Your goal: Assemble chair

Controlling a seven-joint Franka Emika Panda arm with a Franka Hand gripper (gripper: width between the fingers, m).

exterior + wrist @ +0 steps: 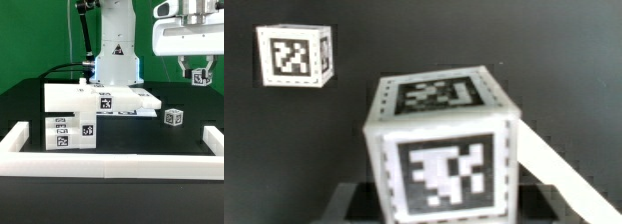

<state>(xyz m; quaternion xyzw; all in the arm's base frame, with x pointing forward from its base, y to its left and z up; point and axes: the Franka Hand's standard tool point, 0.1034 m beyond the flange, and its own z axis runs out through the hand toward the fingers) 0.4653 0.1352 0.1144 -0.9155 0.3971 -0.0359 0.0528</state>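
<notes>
Currently carrying one block, with the join yet to come

I have the small tagged block point(201, 77) in the upper right of the exterior frame, well above the table point(190, 140). The gripper point(199, 70) is clamped on it, jaws drawn in against its sides. On the wrist camera the same block point(441, 165) fills much of the picture. It is matte white and square-edged, with a black-and-white tag on each of the two faces I can see and a plain white rail on the table behind it.

The rest of the chair sits at centre left of the exterior frame as a stack of parts point(95, 110): a flat slab lying over blocky pieces, all matte white with tags on their faces. A loose cube point(174, 117) rests right of centre, apart from the stack. The wrist camera also catches a second tagged block point(295, 55) farther off; it may be that cube, but I cannot be sure.

I judge this to be a carry step, with nothing joined by this piece yet. Next I would need to bring it over the stack, square it to its mating spot, which I cannot see from here, and lower it slowly. Hard flat faces like these will likely jam rather than give.

Around the parts, long plain white rails point(110, 165) border the black table, and the glossy arm point(115, 45) stands at upper centre.
</notes>
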